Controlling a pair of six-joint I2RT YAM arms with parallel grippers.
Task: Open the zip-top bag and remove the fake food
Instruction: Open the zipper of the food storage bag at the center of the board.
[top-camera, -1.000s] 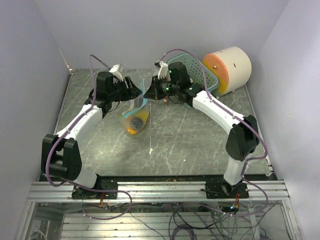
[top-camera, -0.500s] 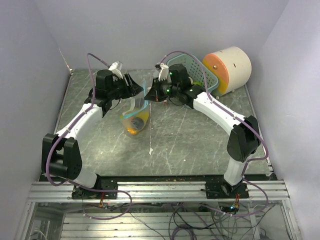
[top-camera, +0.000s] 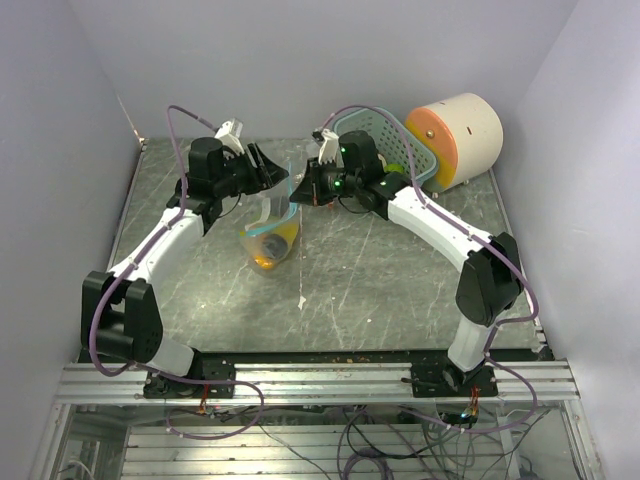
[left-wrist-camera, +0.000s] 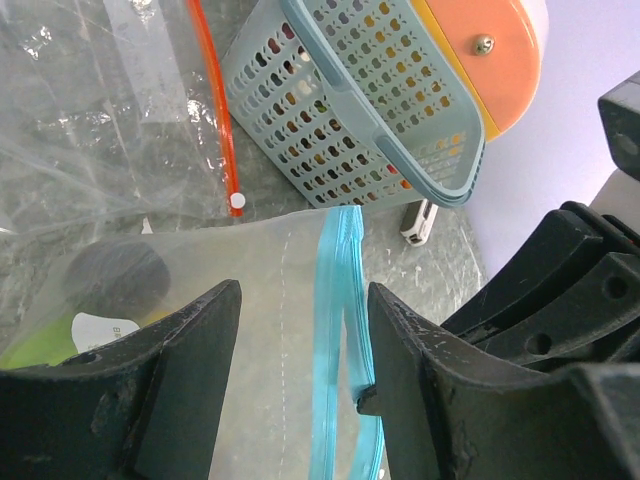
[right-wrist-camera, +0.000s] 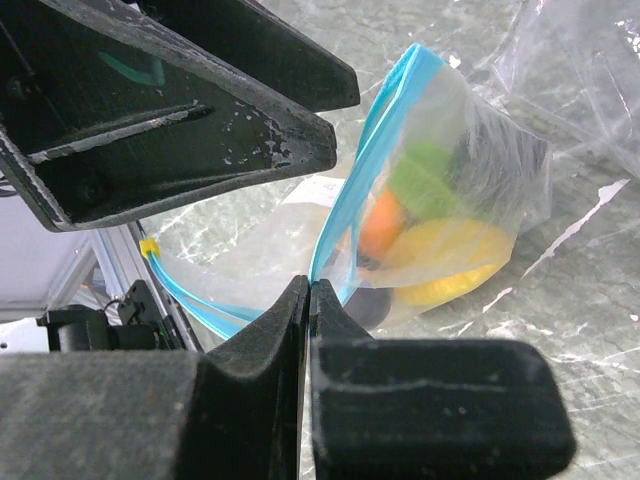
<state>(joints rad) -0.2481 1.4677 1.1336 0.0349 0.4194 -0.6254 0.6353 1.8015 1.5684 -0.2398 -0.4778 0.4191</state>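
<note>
Plastic bag (top-camera: 270, 238), label (left-wrist-camera: 100, 328) blurred: right end effector (right-wrist-camera: 308, 285) clamps it, left (left-wrist-camera: 303, 300) seemingly apart.

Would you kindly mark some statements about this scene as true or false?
1. The right gripper has its jaws shut on the blue edge of the zip-top bag. True.
2. The left gripper has its jaws clamped shut. False: they stand apart, the bag's edge between them.
3. The fake food is inside the bag. True.
4. The basket sits by the arm bases. False: it is at the far side, beside the cream cylinder.
</note>
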